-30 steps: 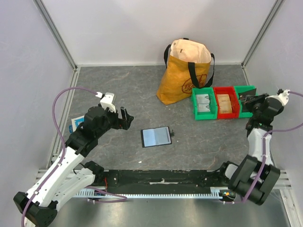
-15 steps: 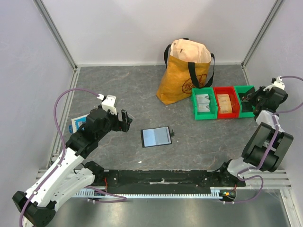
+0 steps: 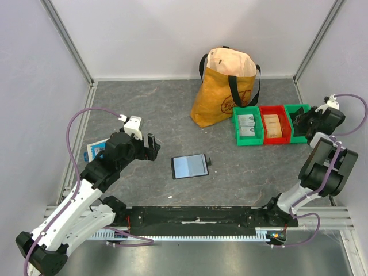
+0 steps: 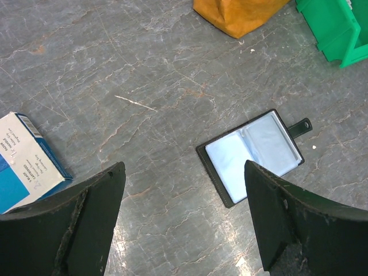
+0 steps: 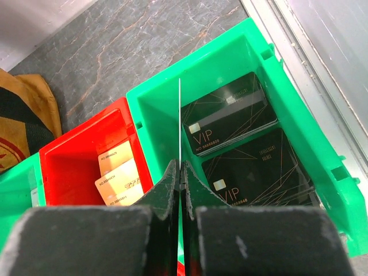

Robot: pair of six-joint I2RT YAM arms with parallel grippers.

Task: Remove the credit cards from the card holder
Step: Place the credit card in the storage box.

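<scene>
The card holder (image 3: 189,167) lies open and flat on the grey table, showing pale blue-grey sleeves (image 4: 253,156) and a small tab at its right. My left gripper (image 3: 152,144) hovers open just left of it, its jaws (image 4: 184,169) wide apart over bare table with nothing between them. My right gripper (image 3: 302,119) is at the far right over the rightmost green bin (image 5: 230,40). It (image 5: 180,167) is shut on a thin credit card (image 5: 179,115) seen edge-on as a pale line. Black VIP cards (image 5: 230,121) lie in that bin.
A red bin (image 3: 275,125) with orange cards (image 5: 118,172) and another green bin (image 3: 248,127) stand left of the rightmost one. An orange bag (image 3: 224,86) stands behind them. A blue-and-white box (image 4: 23,164) lies at the left edge.
The right arm has lowered, bringing its gripper closer over the rightmost green bin. The left gripper has shifted slightly and stays open.
</scene>
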